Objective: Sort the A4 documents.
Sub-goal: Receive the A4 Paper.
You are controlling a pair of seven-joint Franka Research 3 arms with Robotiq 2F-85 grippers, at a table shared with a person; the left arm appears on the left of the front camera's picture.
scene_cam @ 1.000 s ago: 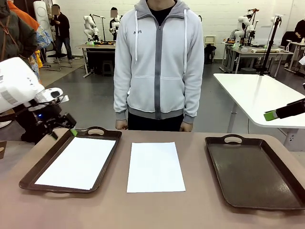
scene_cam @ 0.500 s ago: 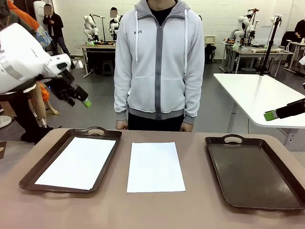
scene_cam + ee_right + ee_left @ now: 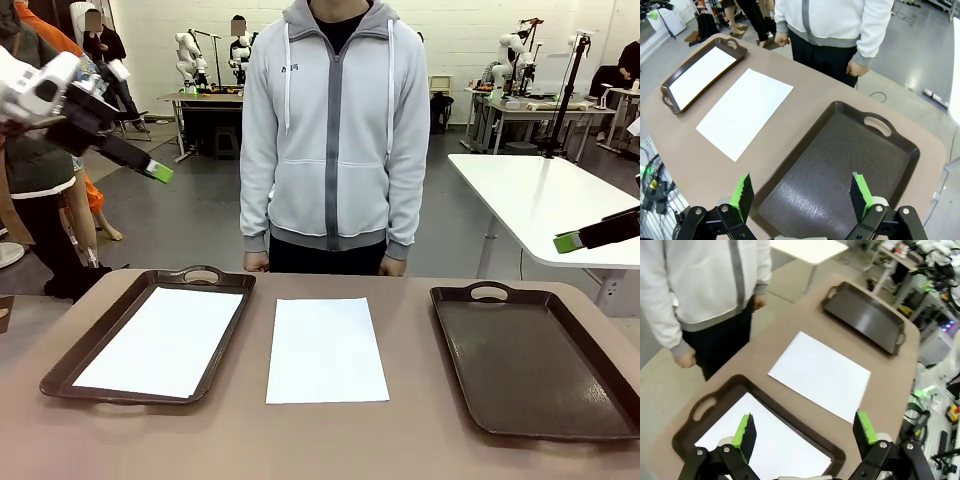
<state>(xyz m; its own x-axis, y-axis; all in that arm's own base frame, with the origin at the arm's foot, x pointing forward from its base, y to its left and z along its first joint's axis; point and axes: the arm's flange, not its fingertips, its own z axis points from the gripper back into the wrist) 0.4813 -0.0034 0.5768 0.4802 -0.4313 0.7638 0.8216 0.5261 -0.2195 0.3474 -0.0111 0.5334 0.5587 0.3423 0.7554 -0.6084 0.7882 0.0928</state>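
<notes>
One A4 document [image 3: 160, 340] lies inside the left dark brown tray [image 3: 200, 275]. A second white sheet [image 3: 326, 349] lies flat on the table between the trays. The right tray [image 3: 530, 360] holds nothing. My left gripper [image 3: 150, 170] hangs high in the air beyond the table's far left corner, open and empty. From its wrist camera, the left gripper [image 3: 805, 427] looks down on the sheet in the tray [image 3: 770, 440] and the loose sheet [image 3: 820, 375]. My right gripper [image 3: 801, 194] is open and empty above the bare tray [image 3: 840, 150], and its tip [image 3: 575, 240] shows at the right edge.
A person in a grey hoodie stands at the table's far edge, hands [image 3: 256, 262] down at the sides. A white table [image 3: 540, 205] stands behind on the right. The brown tabletop [image 3: 400, 430] is bare in front of the trays.
My left arm has risen from the far corner of the left tray. The right arm, the sheets and the person have stayed put.
</notes>
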